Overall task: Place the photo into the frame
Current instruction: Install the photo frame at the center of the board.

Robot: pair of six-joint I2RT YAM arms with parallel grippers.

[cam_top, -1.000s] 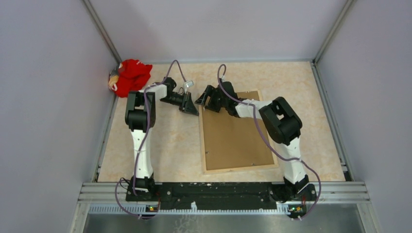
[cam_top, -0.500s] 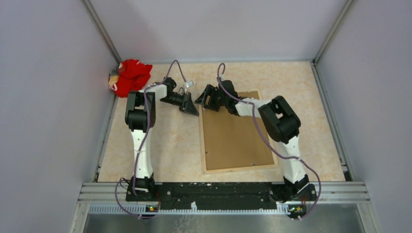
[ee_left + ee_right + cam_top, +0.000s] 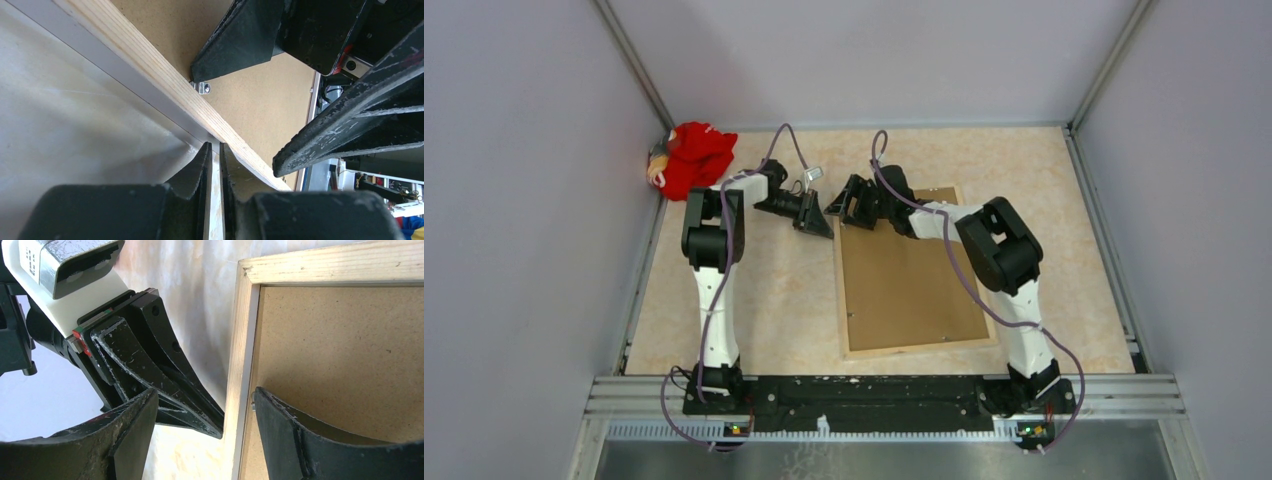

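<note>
The frame [image 3: 838, 300] lies face down on the table [image 3: 754, 300], with the brown backing board [image 3: 909, 285] seated in its rear. I cannot see the photo; it may be under that board. I judge the frame light and stiff, with thin pine rails that are likely to skate on the smooth top. I would pinch across a rail near a corner, not press on the board. My right claw [image 3: 844, 212] straddles the frame's far-left rail with its jaws spread. One finger is inside, by a small metal tab [image 3: 203, 88], and the other is outside. My left claw [image 3: 214, 147] noses against that rail's outer side, its jaws almost together and holding nothing.
</note>
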